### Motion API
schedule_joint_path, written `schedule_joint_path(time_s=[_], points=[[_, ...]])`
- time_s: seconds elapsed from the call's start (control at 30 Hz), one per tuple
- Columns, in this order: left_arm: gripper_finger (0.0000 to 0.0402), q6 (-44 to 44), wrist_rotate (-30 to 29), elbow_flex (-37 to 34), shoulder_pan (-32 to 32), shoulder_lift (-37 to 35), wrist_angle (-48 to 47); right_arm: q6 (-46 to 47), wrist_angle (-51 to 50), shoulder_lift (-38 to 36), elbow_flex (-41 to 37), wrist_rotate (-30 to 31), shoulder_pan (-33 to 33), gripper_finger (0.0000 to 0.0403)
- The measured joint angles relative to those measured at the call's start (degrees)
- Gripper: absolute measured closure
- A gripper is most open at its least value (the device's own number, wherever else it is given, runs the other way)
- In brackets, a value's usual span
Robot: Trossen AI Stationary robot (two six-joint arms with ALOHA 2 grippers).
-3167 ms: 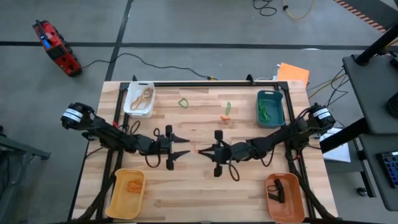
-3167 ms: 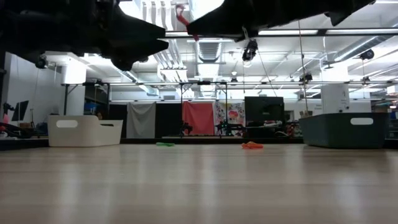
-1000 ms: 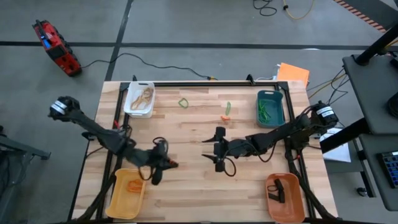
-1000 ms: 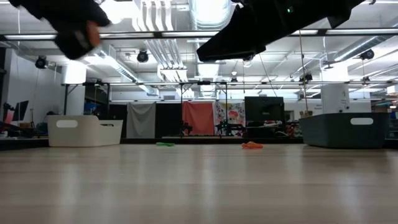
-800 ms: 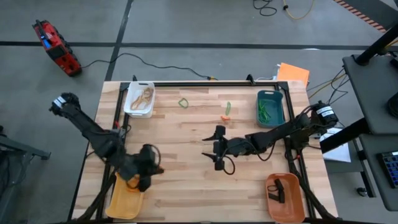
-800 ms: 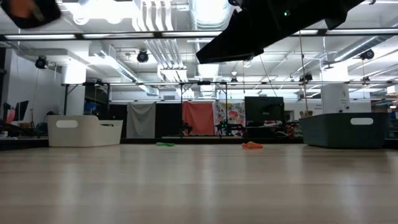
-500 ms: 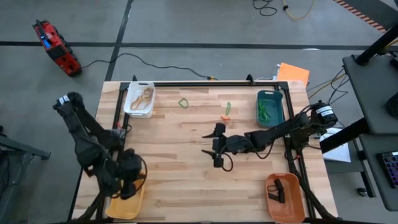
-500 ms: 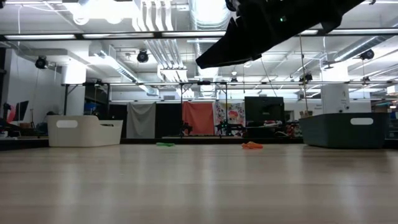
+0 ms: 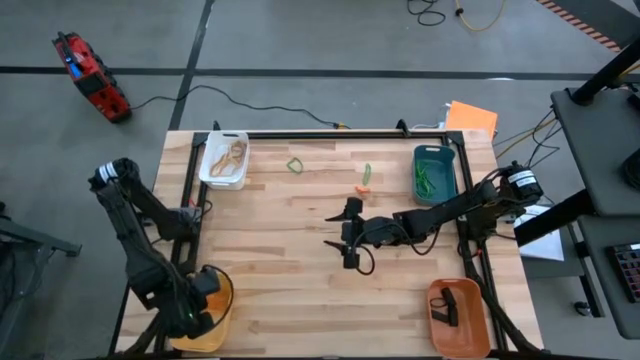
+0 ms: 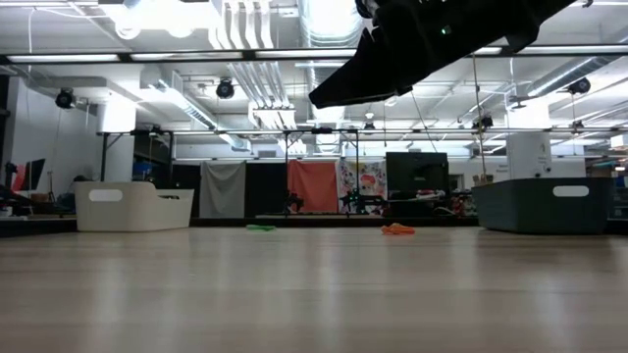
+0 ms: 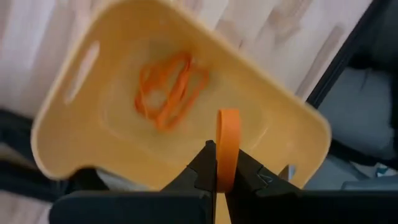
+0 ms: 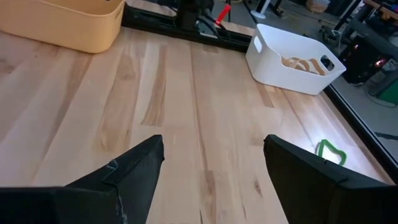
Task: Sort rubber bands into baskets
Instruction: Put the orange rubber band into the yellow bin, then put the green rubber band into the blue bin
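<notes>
While the left gripper [image 11: 217,167] hangs over the yellow basket [image 11: 273,118], its jaws are pinched tight on one orange rubber band [image 11: 227,143], a thin flat loop standing upright above the basket's near rim. A tangle of orange bands [image 11: 169,92] lies on that basket's floor. Right gripper [image 9: 347,238] sits over mid-worktop [image 9: 300,290], jaws spread wide, empty, touching nothing. White basket [image 12: 292,59] holds tan bands [image 12: 305,63]; a green band [image 12: 329,151] lies loose on the wood near it. Teal basket [image 9: 435,172] holds green bands [image 9: 427,180].
</notes>
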Motion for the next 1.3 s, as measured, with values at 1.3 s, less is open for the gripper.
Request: schedule_joint_path(time_s=[1.3], points=[[0.0269, 46.4, -60.8, 6.4, -0.5, 5.3, 2.4, 18.5, -9.2, 0.0, 0.0, 12.8, -4.5, 0.0142]])
